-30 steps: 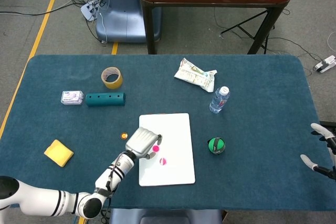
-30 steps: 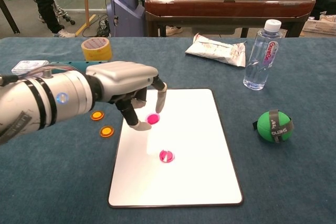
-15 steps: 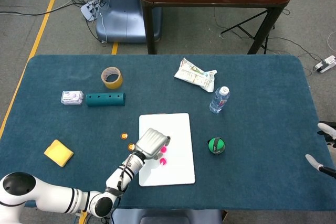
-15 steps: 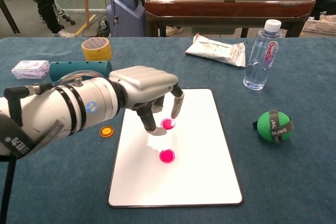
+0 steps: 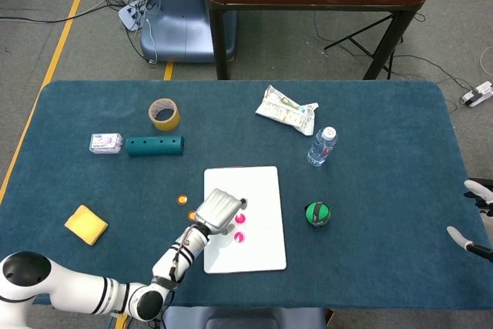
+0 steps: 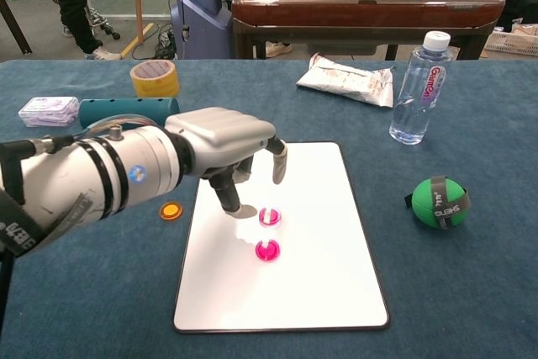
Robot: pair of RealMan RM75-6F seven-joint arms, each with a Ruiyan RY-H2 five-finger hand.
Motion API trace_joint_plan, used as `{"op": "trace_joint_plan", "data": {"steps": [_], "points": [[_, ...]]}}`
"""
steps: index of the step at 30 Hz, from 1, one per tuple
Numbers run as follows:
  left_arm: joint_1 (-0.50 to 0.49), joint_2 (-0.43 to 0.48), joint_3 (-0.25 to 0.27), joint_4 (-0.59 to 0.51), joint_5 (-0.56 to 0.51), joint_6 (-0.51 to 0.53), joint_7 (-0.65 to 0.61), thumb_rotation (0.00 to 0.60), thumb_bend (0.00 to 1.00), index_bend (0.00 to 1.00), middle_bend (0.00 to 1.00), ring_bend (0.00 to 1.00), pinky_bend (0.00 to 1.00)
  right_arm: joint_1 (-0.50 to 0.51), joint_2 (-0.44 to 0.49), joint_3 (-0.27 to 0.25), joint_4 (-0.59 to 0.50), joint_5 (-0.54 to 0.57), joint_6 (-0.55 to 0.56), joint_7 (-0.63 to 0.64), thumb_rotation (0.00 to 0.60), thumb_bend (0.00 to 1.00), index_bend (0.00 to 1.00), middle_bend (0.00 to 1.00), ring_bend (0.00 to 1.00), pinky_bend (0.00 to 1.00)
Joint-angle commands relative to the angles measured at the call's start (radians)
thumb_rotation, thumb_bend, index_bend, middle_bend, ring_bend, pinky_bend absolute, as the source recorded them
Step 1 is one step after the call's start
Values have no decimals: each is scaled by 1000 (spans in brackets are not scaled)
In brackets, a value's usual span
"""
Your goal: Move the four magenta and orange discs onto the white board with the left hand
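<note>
Hovering over the upper left part of the board (image 6: 336,208): left hand (image 6: 227,145), fingers (image 6: 278,161) apart and pointing down, nothing between them. Just below the fingertips, lying flat on the board: one magenta disc (image 6: 269,216), with a second magenta disc (image 6: 267,250) right beneath it, the two close but apart. Off the board, on the blue cloth just beside its left edge: an orange disc (image 6: 171,210). Further left in the head view: another orange disc (image 5: 182,199), hidden behind the forearm in the chest view. At the far right table edge, seen only from the head: right hand (image 5: 474,217), partly cut off by the frame, fingers spread, holding nothing visible.

Right of the board: green ball (image 6: 437,202) with a dark band. Beyond it, upright: water bottle (image 6: 418,88), and near that a crumpled packet (image 6: 346,80). On the left side of the table: tape roll (image 6: 155,78), teal cylinder (image 6: 126,111) on its side, small clear box (image 6: 48,110), and nearer the front edge a yellow sponge (image 5: 85,224).
</note>
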Motion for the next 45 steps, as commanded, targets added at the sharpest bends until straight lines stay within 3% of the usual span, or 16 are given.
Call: {"op": "trace_joint_plan", "data": {"steps": [1, 11, 22, 33, 45], "points": [[8, 10, 9, -11, 5, 13, -1, 600, 320, 445, 1000, 1000, 1000, 1, 0, 1, -1, 1, -2, -1, 600, 73, 219, 356, 399, 482], [56, 82, 68, -79, 16, 72, 14, 600, 320, 526, 1000, 1000, 1000, 7, -3, -3, -10, -7, -13, -29, 600, 73, 219, 356, 399, 482], [103, 123, 104, -61, 4, 62, -28, 600, 321, 512, 1000, 1000, 1000, 16, -8, -5, -24, -7, -32, -69, 600, 72, 219, 356, 399, 482], [127, 107, 111, 1, -10, 37, -57, 600, 320, 453, 1000, 1000, 1000, 18, -7, -5, -29, -5, -35, -74, 600, 73, 219, 356, 399, 482], [142, 103, 107, 32, -21, 23, -63, 600, 320, 493, 1000, 1000, 1000, 23, -8, -6, -31, -5, -44, -82, 600, 73, 219, 356, 399, 482]]}}
